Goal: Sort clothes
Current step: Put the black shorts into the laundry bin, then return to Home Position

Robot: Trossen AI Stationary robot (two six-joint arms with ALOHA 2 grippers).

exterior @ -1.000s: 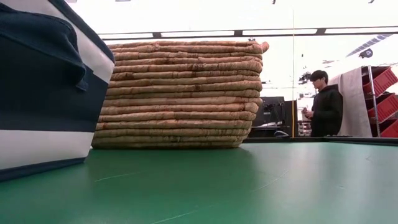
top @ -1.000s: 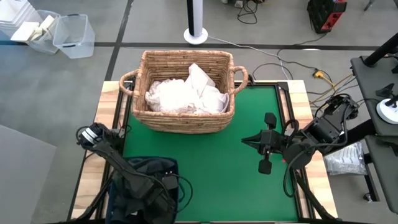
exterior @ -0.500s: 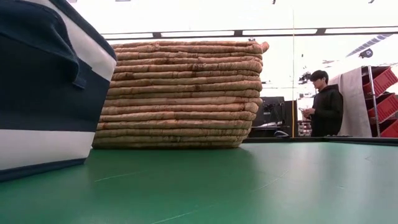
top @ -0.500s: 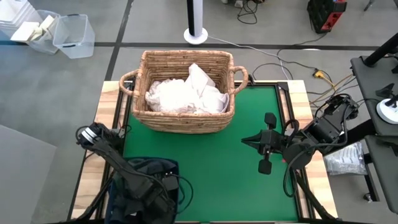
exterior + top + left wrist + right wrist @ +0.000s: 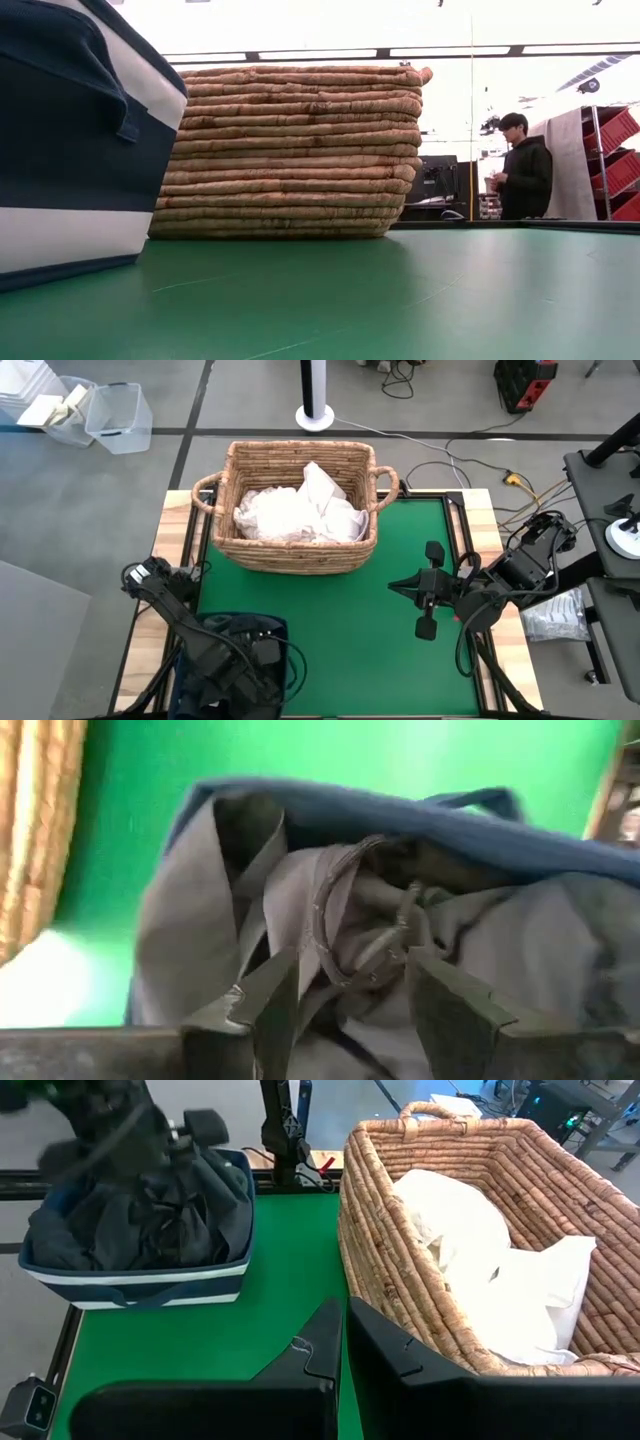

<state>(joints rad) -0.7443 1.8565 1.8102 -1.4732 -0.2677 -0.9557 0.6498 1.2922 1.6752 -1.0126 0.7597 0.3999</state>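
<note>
No readable writing anywhere. Left gripper (image 5: pixel 340 1005), fingers apart, hangs over dark clothes (image 5: pixel 500 940) in the navy bin (image 5: pixel 200 628) at seven o'clock; right gripper (image 5: pixel 345 1342), fingers together, waits at four.

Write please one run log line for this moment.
left gripper: open above dark clothes in navy bin | right gripper: shut, waiting over green mat | white clothes: in wicker basket

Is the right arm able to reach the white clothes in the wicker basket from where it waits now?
Probably yes. The right gripper, shut, waits over bare green mat, and the white clothes lie uncovered in the open-topped wicker basket, with nothing between them.
</note>
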